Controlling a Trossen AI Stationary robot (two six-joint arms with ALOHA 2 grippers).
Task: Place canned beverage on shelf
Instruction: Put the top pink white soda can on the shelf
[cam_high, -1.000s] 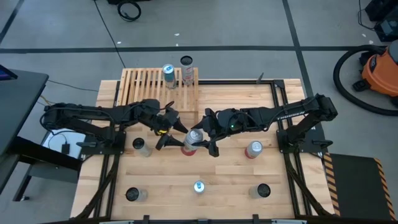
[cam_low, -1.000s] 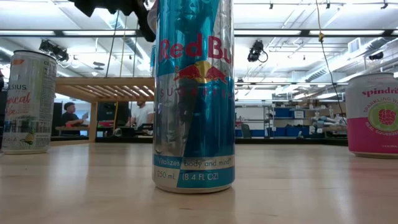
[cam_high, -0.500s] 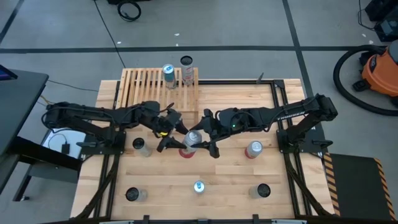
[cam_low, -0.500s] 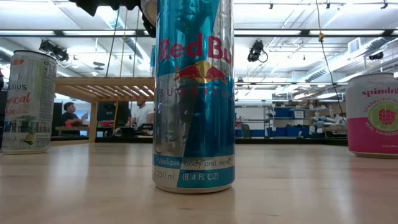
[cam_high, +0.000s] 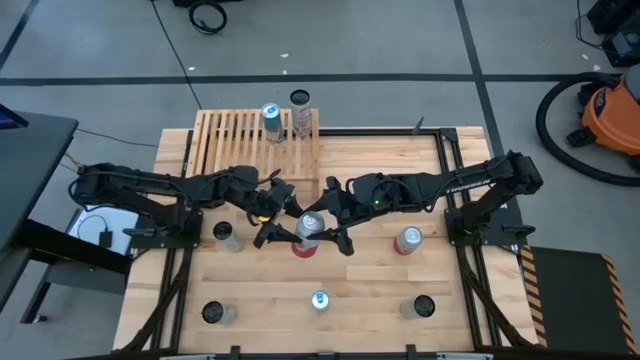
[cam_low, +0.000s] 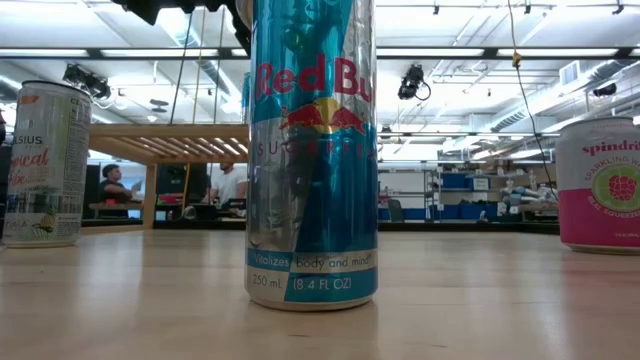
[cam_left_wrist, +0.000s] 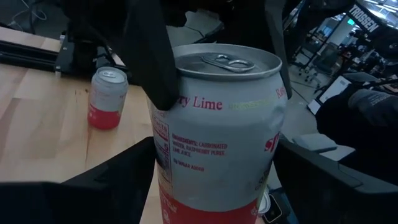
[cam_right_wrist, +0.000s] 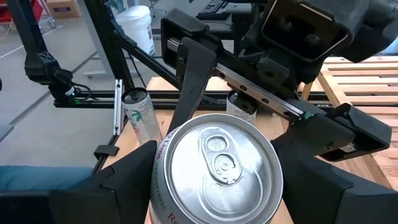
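Note:
A white-and-red can (cam_high: 308, 232) with a silver top is at the table's middle, between both grippers. My right gripper (cam_high: 324, 228) comes from the right and is shut on it. My left gripper (cam_high: 290, 224) comes from the left and is open. Its fingers (cam_left_wrist: 99, 186) stand on either side of the can's lower half, and I see no touch. The slatted wooden shelf (cam_high: 235, 140) stands at the far left with two cans (cam_high: 271, 120) on its right end. The low view hides the held can behind a blue can (cam_low: 312, 150). My right gripper pinches the can's upper wall (cam_left_wrist: 169, 107), just under the rim, between its two fingers (cam_left_wrist: 149, 56). The fingers come slanting down from the table's right side, one on each side of the can. The can stands about upright. Its base is off the table.
Loose cans stand on the table: a red one (cam_high: 408, 240) at the right, one (cam_high: 228, 235) at the left, and three along the near edge (cam_high: 215, 312), (cam_high: 320, 298), (cam_high: 420, 305). The shelf's left slats are bare.
My right gripper has stayed about in place with the can. My left gripper has stayed open around the can and has moved slightly.

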